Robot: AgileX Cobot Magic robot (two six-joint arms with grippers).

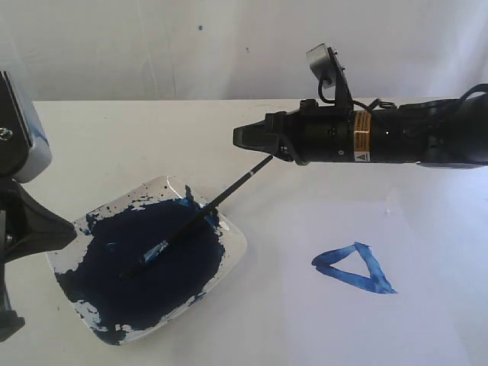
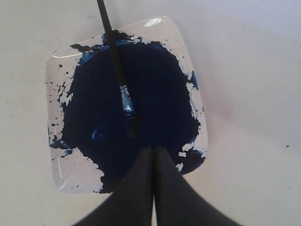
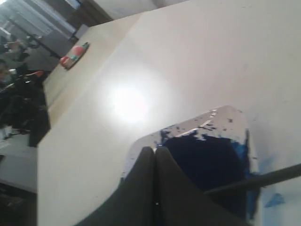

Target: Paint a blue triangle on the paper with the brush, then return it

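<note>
The black brush (image 1: pixel 206 213) lies slanted, its blue-stained tip in the dark paint pool and its shaft across the rim of the white square dish (image 1: pixel 232 242). My right gripper (image 1: pixel 239 137) hovers shut just above the brush's handle end; in the right wrist view the brush (image 3: pixel 263 179) passes beside my right gripper (image 3: pixel 154 149), not between its jaws. A blue triangle (image 1: pixel 354 268) is painted on the white paper (image 1: pixel 343 221), right of the dish. My left gripper (image 2: pixel 153 149) is shut and empty over the dish's (image 2: pixel 75 169) near edge, short of the brush tip (image 2: pixel 128 110).
The left arm's body (image 1: pixel 23 221) stands at the left edge of the exterior view, close to the dish. A red object (image 3: pixel 73 55) lies far off on another table surface. A white wall closes the back of the table.
</note>
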